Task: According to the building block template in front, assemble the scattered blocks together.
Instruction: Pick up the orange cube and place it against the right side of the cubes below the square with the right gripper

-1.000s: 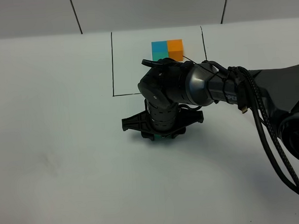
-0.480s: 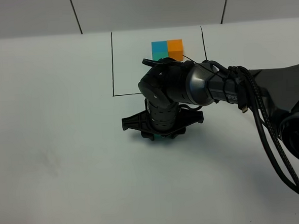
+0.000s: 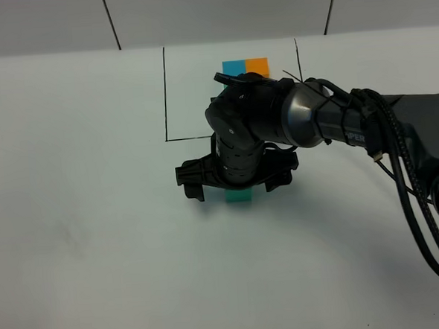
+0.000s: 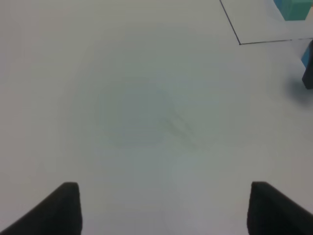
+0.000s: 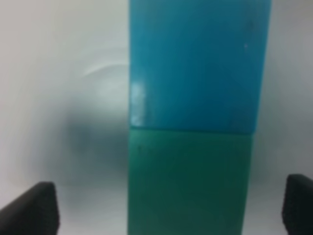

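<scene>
The teal-green block (image 5: 190, 181) and the blue block (image 5: 195, 63) sat touching, face to face, on the worktop (image 3: 81, 218) near the framed building block template (image 3: 245, 65), which my arm partly hid. My right pincer (image 3: 237, 186) hung over them, spread wide and holding nothing, I judged so as not to nudge the pair. The left pincer (image 4: 171, 210) gaped empty, well apart.

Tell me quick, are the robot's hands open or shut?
Left gripper: open, holding nothing.
Right gripper: open, fingers apart either side of the green block, which touches the blue block.
</scene>
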Controlling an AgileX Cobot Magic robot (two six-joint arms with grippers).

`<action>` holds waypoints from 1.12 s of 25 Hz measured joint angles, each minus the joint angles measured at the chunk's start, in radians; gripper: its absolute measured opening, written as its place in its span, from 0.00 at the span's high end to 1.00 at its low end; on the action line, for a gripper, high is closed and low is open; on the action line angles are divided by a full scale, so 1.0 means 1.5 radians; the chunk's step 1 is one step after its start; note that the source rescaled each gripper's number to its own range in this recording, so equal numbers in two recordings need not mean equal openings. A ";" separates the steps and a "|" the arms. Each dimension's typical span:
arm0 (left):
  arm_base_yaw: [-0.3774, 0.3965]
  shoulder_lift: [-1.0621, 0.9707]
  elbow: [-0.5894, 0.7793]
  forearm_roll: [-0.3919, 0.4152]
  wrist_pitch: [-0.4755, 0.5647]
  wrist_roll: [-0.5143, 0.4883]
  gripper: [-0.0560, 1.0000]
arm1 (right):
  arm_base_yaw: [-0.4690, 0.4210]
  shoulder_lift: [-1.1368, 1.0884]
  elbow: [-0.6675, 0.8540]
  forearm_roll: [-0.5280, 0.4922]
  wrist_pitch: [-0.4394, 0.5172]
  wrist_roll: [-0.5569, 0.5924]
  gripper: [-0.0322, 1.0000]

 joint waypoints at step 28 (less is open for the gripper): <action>0.000 0.000 0.000 0.000 0.000 0.000 0.48 | -0.442 -0.354 0.307 0.044 0.020 -0.310 0.00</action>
